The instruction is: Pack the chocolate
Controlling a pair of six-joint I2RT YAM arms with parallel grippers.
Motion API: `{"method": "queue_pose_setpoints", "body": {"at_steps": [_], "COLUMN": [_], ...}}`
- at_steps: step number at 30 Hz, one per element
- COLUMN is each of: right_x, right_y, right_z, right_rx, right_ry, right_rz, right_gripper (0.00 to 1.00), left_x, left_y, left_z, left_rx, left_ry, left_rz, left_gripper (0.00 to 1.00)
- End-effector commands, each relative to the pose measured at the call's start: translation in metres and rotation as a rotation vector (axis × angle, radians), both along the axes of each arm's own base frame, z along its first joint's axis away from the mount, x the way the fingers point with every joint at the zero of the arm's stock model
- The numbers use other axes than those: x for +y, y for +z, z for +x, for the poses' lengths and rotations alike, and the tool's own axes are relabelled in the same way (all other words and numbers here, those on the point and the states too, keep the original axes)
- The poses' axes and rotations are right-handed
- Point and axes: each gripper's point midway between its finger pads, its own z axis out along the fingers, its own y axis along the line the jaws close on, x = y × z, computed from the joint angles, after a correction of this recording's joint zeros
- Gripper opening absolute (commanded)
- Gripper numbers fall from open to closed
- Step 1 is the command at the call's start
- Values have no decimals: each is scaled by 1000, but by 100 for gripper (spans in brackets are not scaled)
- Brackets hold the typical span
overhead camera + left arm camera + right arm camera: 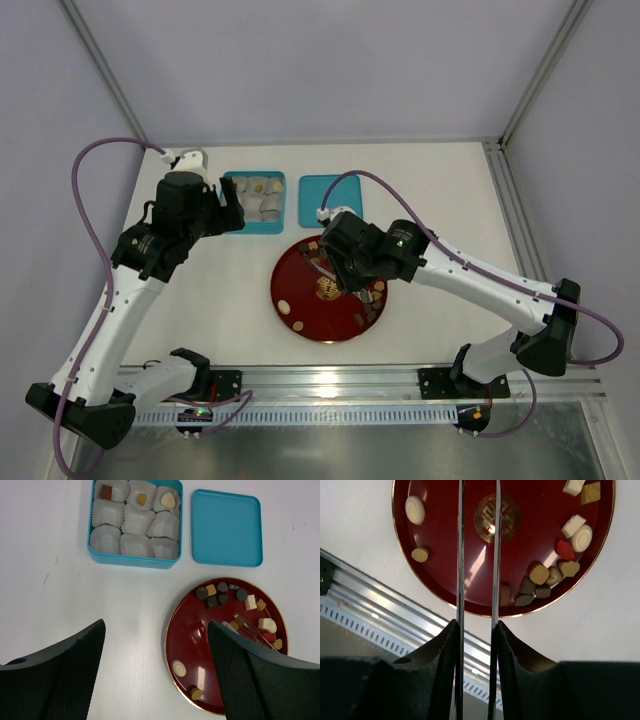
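The right claw (477,580), fitted with two long thin metal blades (460,555), is held over the round glossy red plate with a gold rim (435,545). Most of the bite-size chocolate pieces (538,573), in dark brown, tan and creamy white, lie loose on it: a cluster to the right of the blades near the rim, and a cream round and a tan one to their left. The blades are seen a narrow gap apart with nothing between them, but their tips are cut off at the frame's top edge, so whether a piece is pinched cannot be told. Slim blades are judged to be used because the pieces are small and crowded. The left claw (156,630) is held wide apart and empty above the white table (50,555). Ahead of it lies the square teal box (134,562), lined with nine white fluted paper cups (105,540), of which three in the far row are filled. The claw is apparently kept there so the plate is left free. The flat teal lid (227,527) is set just beside the box, presumably for closing.
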Motion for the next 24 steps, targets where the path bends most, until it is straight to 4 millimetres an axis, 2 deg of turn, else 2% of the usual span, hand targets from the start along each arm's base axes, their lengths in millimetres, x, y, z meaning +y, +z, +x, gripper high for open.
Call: {"method": "queue_pose_setpoints", "body": {"at_steps": [1, 4, 5, 7, 9, 10, 11, 12, 13, 14, 15, 16, 17, 18, 19, 22, 24], "right_x": [16, 29, 40, 45, 61, 69, 76, 84, 92, 98, 108, 116, 124, 134, 146, 165, 176], "right_y": [30, 41, 44, 46, 49, 63, 67, 53, 68, 67, 55, 65, 66, 54, 61, 48, 47], "right_z": [33, 59, 72, 90, 113, 124, 132, 143, 154, 162, 170, 179, 185, 190, 194, 203, 208], "right_rx": [-102, -144, -162, -188, -217, -249, -266, -262, -298, -308, -302, -331, -345, -338, -354, -356, -377], "right_ry": [-3, -9, -4, -20, -21, -24, -22, -17, -22, -19, -3, -3, 3, 24, 40, 72, 83], "right_rz": [74, 104, 111, 107, 118, 146, 152, 118, 147, 147, 130, 156, 173, 168, 213, 237, 273], "right_gripper": [36, 36, 36, 35, 35, 36, 36, 36, 36, 36, 36, 36, 35, 36, 36, 36, 36], "left_x": [0, 0, 1, 0, 0, 0, 0, 1, 1, 1, 2, 3, 4, 4, 4, 6, 5], "left_y": [25, 30, 30, 35, 38, 42, 44, 45, 48, 49, 50, 51, 54, 55, 54, 56, 55], "left_z": [1, 0, -1, -1, -3, -3, -4, -5, -6, -6, -8, -8, -9, -10, -10, -12, -12], "left_rx": [-66, -75, -73, -79, -83, -90, -93, -93, -99, -98, -98, -99, -105, -107, -105, -105, -100], "left_ry": [-2, -5, -4, -11, -16, -15, -18, -17, -20, -22, -25, -23, -22, -22, -25, -23, -28], "left_rz": [-23, -27, -24, -28, -29, -30, -33, -31, -29, -28, -26, -22, -20, -18, -15, -11, -10], "left_gripper": [81, 81, 81, 81, 81, 81, 81, 81, 81, 81, 81, 81, 81, 81, 81, 82, 81]}}
